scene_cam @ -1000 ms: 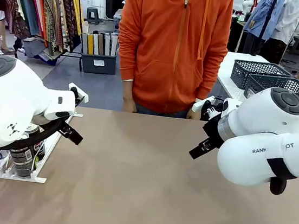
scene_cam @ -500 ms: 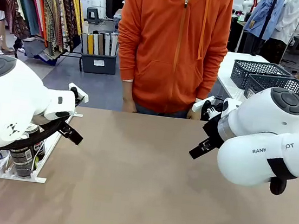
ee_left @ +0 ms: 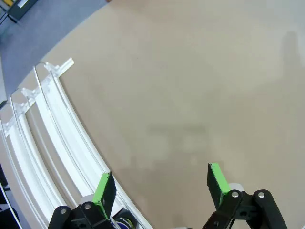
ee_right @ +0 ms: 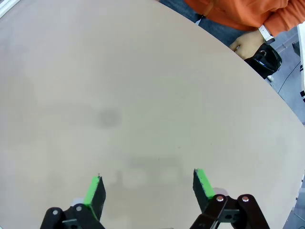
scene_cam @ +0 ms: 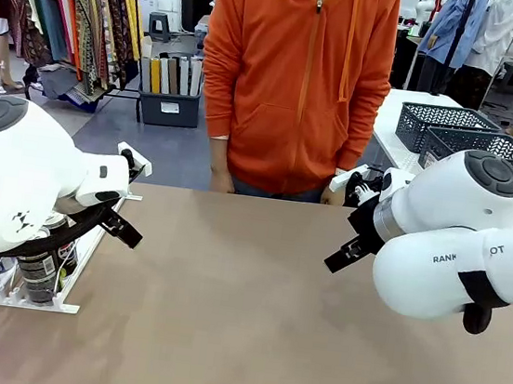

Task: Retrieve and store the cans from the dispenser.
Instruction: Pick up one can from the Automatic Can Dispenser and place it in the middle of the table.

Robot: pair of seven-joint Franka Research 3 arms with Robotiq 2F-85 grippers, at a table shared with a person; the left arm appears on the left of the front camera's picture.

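Plainly the left side decides this one. Our left gripper (ee_left: 161,187) hangs with its jaws wide apart and nothing between them. The cans (scene_cam: 40,275) sit below and behind it, bunched at the near end of the dispenser (scene_cam: 69,306), against the small stoppers at the table's left edge. In the left wrist view the white rails (ee_left: 52,124) run beside one finger and away toward the far edge, so the lanes lie lengthwise along that side, near to far. A dark round shape at the bottom of that view, just beside the finger, may be a can top; it is cut off, so we cannot be sure. Our right gripper (ee_right: 148,187) is likewise spread open and empty, well apart from the dispenser across the table, so we judge the left arm the one to reach.

The table (scene_cam: 241,321) is plain matt tan. A person (scene_cam: 298,85) in an orange hoodie stands at the far side, one hand (ee_right: 245,45) by the edge, with dark mesh baskets (scene_cam: 461,131) farther off at the right.
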